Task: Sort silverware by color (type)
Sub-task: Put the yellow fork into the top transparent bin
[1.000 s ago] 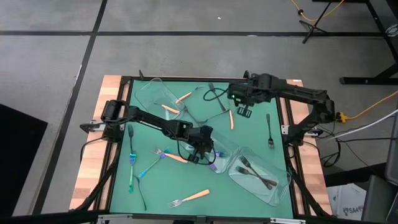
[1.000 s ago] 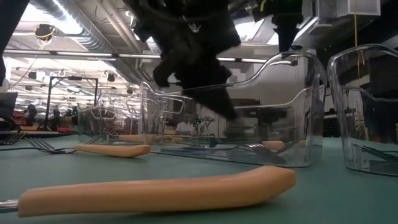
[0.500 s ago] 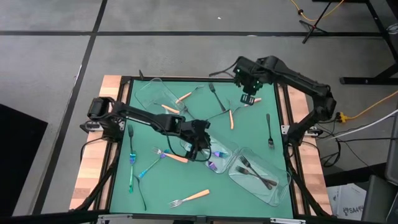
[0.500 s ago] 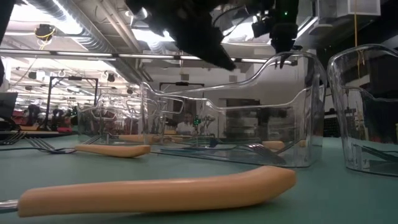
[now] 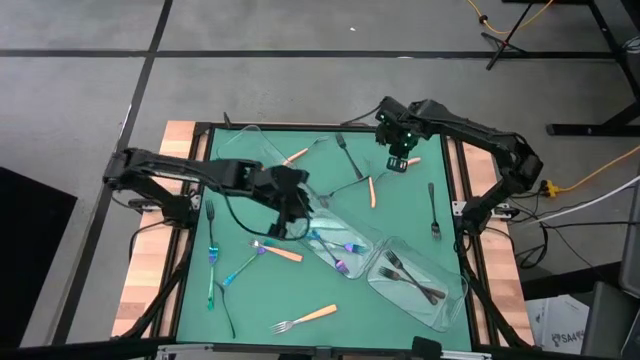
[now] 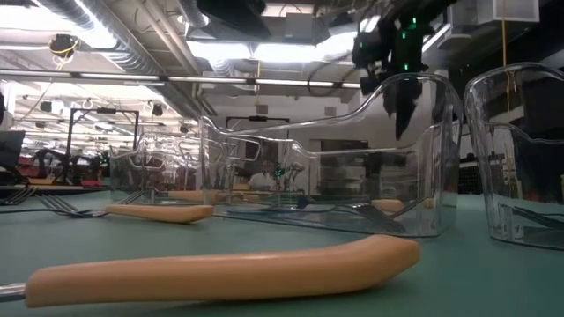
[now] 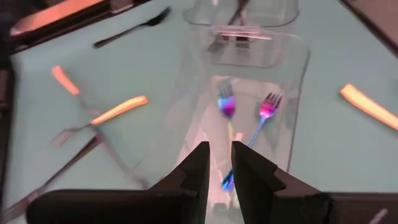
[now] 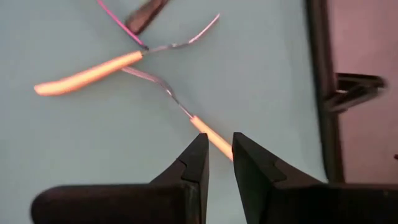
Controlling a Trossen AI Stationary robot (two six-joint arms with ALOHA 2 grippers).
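Observation:
My left gripper [image 5: 291, 222] hangs above the left end of the middle clear tray [image 5: 372, 243]. Its fingers [image 7: 219, 167] stand a narrow gap apart with nothing held. Iridescent forks [image 7: 227, 107] lie in that tray below it. My right gripper [image 5: 400, 160] points down over the far right of the mat. Its fingers [image 8: 220, 155] are also a narrow gap apart and empty, well above an orange-handled fork [image 8: 210, 134] that lies flat on the mat. A second orange-handled fork [image 8: 87, 74] lies beside it.
Dark forks lie in the near-right tray [image 5: 415, 282], and another clear tray stands at the far side. Loose on the mat are iridescent pieces [image 5: 212, 252] at the left, orange-handled ones [image 5: 310, 315] [image 5: 371, 190] and dark forks [image 5: 433, 212] [image 5: 228, 315].
My left gripper has risen out of the middle tray and drawn back toward the table's left edge, leaving the iridescent forks lying in the tray. My right gripper has sunk toward the mat at the far right and tipped more steeply downward.

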